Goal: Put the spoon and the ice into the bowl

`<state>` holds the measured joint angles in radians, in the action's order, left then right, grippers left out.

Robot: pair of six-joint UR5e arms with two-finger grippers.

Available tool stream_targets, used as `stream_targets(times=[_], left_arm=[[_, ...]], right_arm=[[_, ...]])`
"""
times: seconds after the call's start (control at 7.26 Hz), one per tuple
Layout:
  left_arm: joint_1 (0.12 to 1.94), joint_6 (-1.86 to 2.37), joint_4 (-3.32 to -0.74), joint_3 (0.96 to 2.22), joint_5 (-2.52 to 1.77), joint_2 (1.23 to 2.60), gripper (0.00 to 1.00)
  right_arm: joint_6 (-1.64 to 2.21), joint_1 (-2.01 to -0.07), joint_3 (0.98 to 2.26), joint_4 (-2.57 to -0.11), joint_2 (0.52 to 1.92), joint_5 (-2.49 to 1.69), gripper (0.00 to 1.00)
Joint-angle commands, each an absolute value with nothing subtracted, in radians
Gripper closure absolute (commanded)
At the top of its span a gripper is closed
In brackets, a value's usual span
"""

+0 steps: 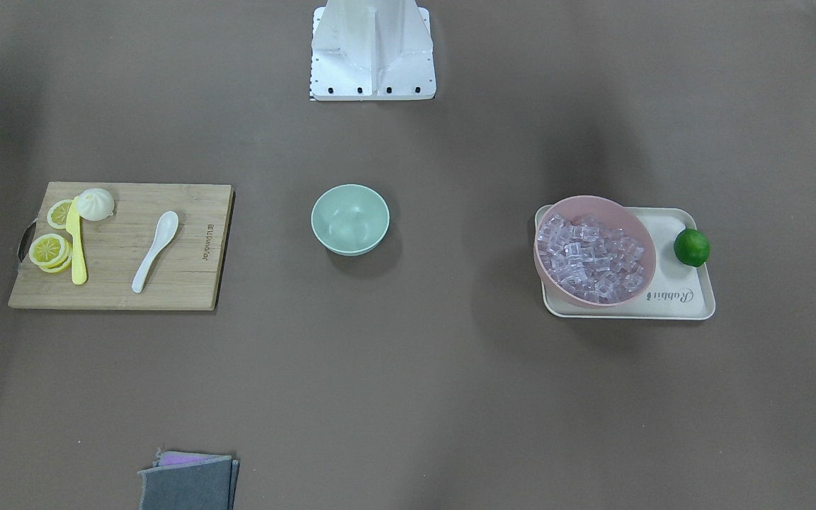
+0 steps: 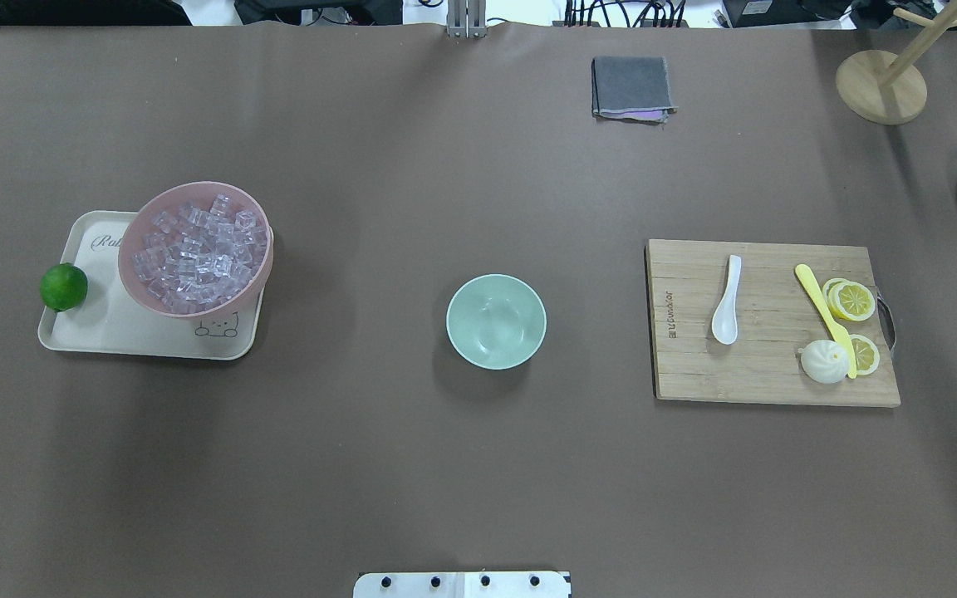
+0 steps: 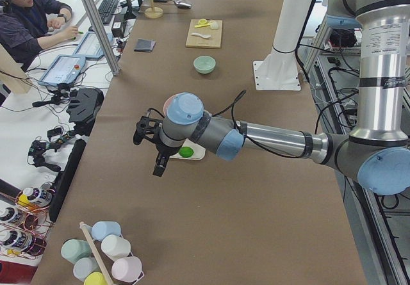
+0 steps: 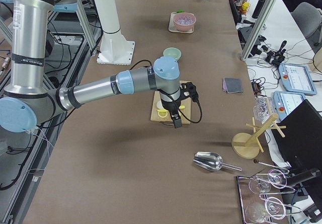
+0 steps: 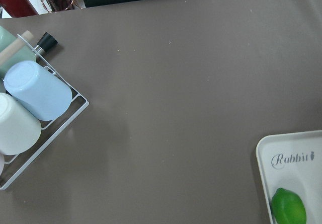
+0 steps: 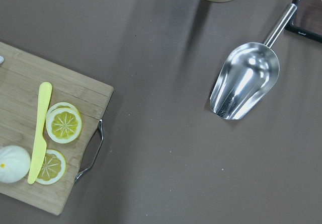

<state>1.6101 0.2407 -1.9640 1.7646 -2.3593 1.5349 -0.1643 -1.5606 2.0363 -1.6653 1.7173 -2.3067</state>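
Front-facing view: the spoon (image 1: pixel 155 251) lies on the cutting board (image 1: pixel 188 280) and the ice (image 1: pixel 592 258) in the pink bowl (image 1: pixel 596 202), each well apart from the bowl (image 1: pixel 350 219) between them. Side views: the left jaws hang near the pink bowl's tray (image 3: pixel 196 156), the right jaws at that cutting board's end; both are wide open.

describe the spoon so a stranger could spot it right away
Find the wooden cutting board. The spoon lies alone on its barer half, away from the lemon slices and bun. Unlike the flat yellow knife, it is glossy white with a deep oval scoop.
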Motion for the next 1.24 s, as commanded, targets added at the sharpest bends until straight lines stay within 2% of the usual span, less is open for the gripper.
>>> stream_targets(times=[0.0,0.28,0.55,0.83,1.1], left_arm=[[1.609,0.264,-2.057,1.738,-2.362,1.563,0.02],[1.606,0.267,-2.132,1.747,-2.368,1.568,0.02],[1.504,0.316,-2.148,1.756,-2.370,1.620,0.02],[1.331,0.618,-2.289,1.789,-2.355,1.650,0.00],[1.184,0.751,-2.312,1.811,-2.250,1.696,0.00]], right_arm=[[-0.152,-1.566,2.030,-1.582,1.727,-2.306,0.00],[-0.050,-1.565,2.034,-1.503,1.717,-2.313,0.00],[0.079,-1.525,2.034,-1.502,1.672,-2.319,0.00],[0.300,-1.451,2.036,-1.450,1.637,-2.313,0.00],[0.426,-1.386,2.042,-1.411,1.637,-2.280,0.00]])
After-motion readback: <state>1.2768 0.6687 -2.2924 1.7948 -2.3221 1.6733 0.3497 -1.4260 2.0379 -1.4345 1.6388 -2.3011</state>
